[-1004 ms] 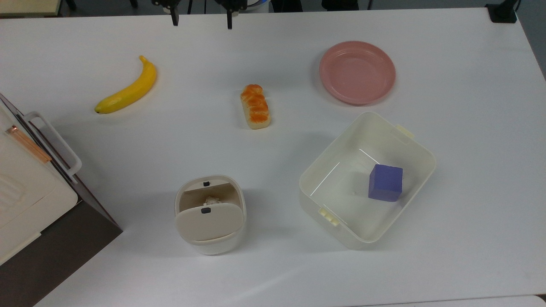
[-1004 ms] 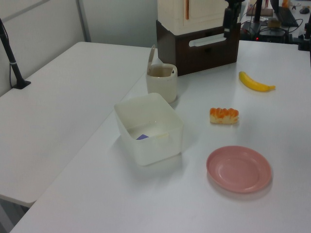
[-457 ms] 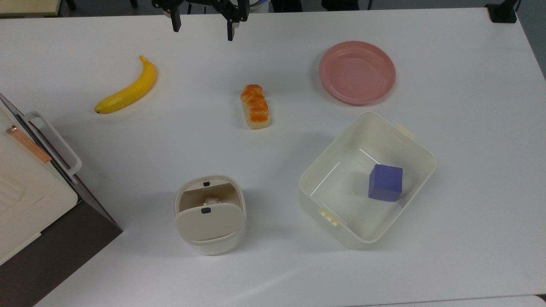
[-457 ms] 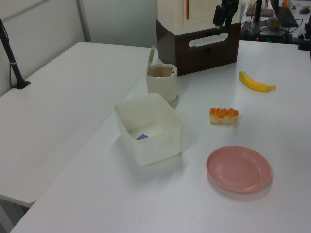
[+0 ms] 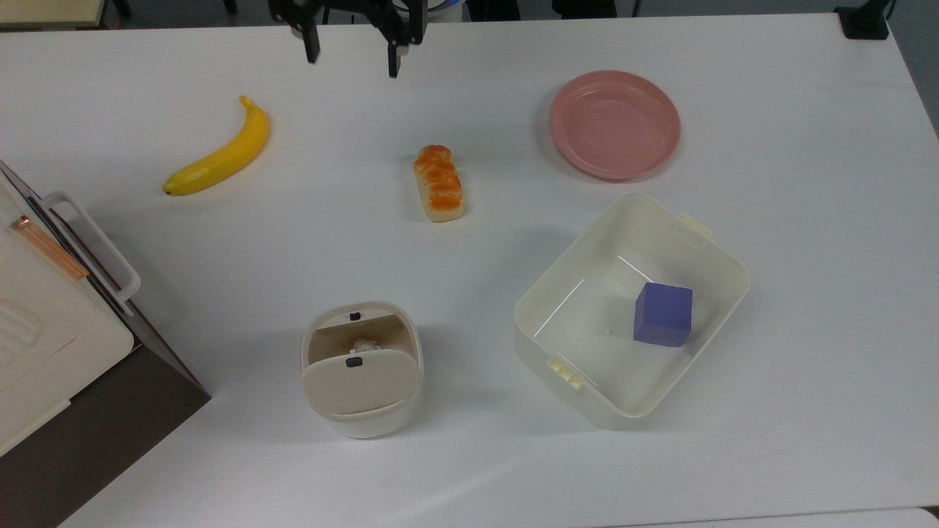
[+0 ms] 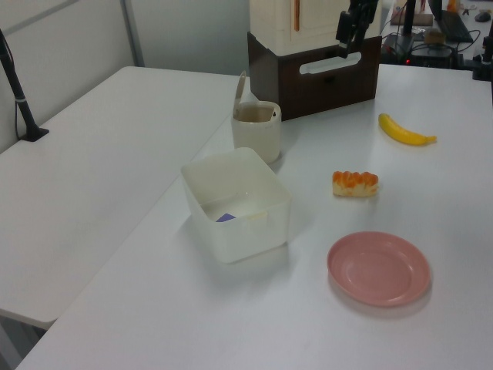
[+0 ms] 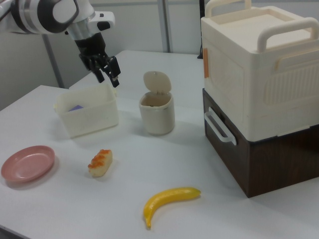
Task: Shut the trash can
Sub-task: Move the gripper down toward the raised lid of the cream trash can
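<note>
On the white table [image 5: 513,455], the trash can [image 5: 362,370] stands with its lid [image 7: 156,81] up. The gripper [image 5: 352,55], fingers spread and empty, has edged slightly inward from the far edge. It remains well apart from the can, so closing hasn't begun.

A small cream-white trash can [image 5: 361,370] stands upright on the white table [image 5: 469,455] with its hinged beige lid [image 7: 156,81] raised, beside the lidless cream tub [image 5: 631,308]; something pale, possibly crumpled paper, lies inside.
</note>
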Controlling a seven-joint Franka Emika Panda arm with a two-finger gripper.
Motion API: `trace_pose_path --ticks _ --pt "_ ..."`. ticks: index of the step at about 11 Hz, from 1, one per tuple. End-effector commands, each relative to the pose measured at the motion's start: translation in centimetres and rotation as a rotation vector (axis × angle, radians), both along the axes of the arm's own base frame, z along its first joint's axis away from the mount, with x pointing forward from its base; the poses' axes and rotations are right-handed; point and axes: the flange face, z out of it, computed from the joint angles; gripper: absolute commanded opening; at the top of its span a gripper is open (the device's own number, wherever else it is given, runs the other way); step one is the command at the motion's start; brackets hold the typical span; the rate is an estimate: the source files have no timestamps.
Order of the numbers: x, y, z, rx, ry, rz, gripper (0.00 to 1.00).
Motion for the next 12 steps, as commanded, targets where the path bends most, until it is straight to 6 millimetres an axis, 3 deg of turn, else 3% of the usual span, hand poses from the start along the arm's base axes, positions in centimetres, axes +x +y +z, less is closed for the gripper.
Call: trace_pose_path --ticks 1,2,5,7,10,12 --pt "5.6 3.1 -3.9 -0.090 -0.205 -0.224 0.00" --pt "7.3 3.9 -5.6 -0.122 -0.285 -0.325 0.00" --pt "11.1 4.6 -6.9 -0.013 -0.480 -0.628 0.00" --pt "12.3 4.6 -7.6 -0.003 -0.512 -0.687 0.00" --pt "15.6 3.7 -6.3 0.088 -0.642 -0.815 0.00" --pt "17.9 5.9 -4.9 0.139 -0.747 -0.787 0.00"
